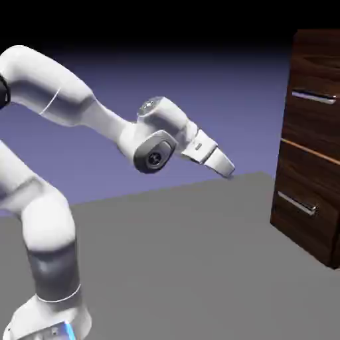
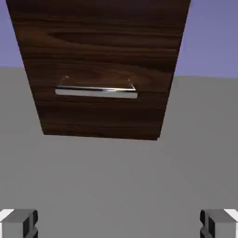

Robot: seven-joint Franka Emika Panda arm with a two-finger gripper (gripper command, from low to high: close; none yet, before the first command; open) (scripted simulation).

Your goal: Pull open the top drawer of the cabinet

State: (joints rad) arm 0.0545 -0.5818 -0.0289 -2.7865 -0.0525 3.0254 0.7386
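The cabinet point(image 1: 312, 146) stands at the exterior view's right, dark wood grain, with a thin orange seam between its two drawers. Above the seam, the top drawer point(image 1: 317, 73) looks flush with the cabinet front and carries a silver bar handle point(image 1: 313, 97). My gripper point(image 1: 226, 167) hangs in the air well left of the cabinet, tilted down toward it and touching nothing. In the hand view the gripper point(image 2: 119, 225) is open, its grey fingertips point(image 2: 19, 223) far apart with only table between them. That view shows the cabinet's lower part point(image 2: 102, 46) with one silver handle point(image 2: 96, 91).
The lower drawer point(image 1: 302, 192) has a like silver handle point(image 1: 297, 204). Grey table point(image 1: 186, 265) stretches between the arm's base and the cabinet. The white arm's wrist point(image 1: 156, 149) juts out mid-picture.
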